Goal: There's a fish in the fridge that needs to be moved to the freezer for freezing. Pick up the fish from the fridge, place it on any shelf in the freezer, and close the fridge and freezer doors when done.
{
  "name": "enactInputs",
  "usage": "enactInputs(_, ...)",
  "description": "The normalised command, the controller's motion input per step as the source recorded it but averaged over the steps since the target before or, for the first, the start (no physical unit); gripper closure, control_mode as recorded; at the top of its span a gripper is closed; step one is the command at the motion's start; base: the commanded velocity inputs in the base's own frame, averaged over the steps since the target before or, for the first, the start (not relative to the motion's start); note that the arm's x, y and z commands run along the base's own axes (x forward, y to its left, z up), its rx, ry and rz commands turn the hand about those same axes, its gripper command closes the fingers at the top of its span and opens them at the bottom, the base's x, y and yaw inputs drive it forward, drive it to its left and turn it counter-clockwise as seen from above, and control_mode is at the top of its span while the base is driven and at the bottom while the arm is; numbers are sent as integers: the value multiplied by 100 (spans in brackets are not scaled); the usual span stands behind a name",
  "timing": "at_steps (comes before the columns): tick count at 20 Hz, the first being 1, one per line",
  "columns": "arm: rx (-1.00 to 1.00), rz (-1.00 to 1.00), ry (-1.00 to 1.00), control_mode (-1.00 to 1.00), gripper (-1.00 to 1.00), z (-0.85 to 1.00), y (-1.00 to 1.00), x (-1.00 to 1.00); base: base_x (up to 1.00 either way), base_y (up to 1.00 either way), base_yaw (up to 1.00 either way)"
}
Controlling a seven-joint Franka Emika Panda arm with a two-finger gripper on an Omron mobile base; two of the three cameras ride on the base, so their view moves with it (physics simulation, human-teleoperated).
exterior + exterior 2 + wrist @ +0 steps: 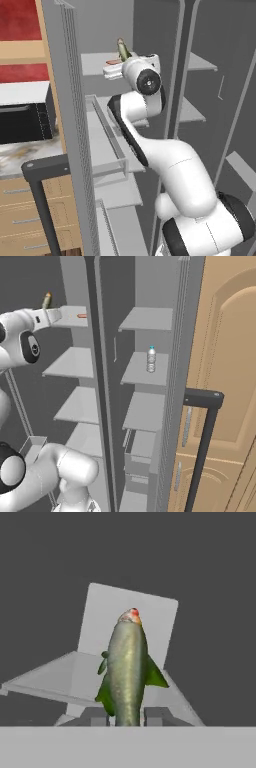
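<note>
The fish (127, 669) is olive green with a red-tipped head and stands between my fingertips, head pointing away. My gripper (127, 717) is shut on its tail end. From the base views, the fish (121, 49) (46, 300) sticks up above my white hand, level with the top shelf (95, 62) (70, 316) of the left compartment. The hand view shows a pale shelf (55, 679) just beyond the fish. The fingers themselves are hidden behind the hand in both base views.
Both doors stand open: the left door (65, 125) with its bins (107, 145), the right door (182, 381) with a dark handle (205, 401). A water bottle (151, 359) stands on a right-compartment shelf (145, 373). A divider (95, 381) separates the compartments.
</note>
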Motion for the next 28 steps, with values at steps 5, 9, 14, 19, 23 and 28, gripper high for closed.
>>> enactInputs(5, -21, -12, 21, -100, 100, 1, -43, -81, 0, 0, 0)
enactInputs(9, -12, -5, 4, -100, 100, 0, -89, -54, 0, 0, 0)
enactInputs(14, -6, -3, 0, -100, 100, -3, -97, -61, 0, 0, 0)
enactInputs(19, -2, -3, 0, -100, 100, 0, -91, -63, 0, 0, 0)
enactInputs(23, 0, -5, 0, -100, 100, 0, -83, -32, 0, 0, 0)
enactInputs(28, 3, -13, -7, -100, 100, 0, -59, -11, 0, 0, 0)
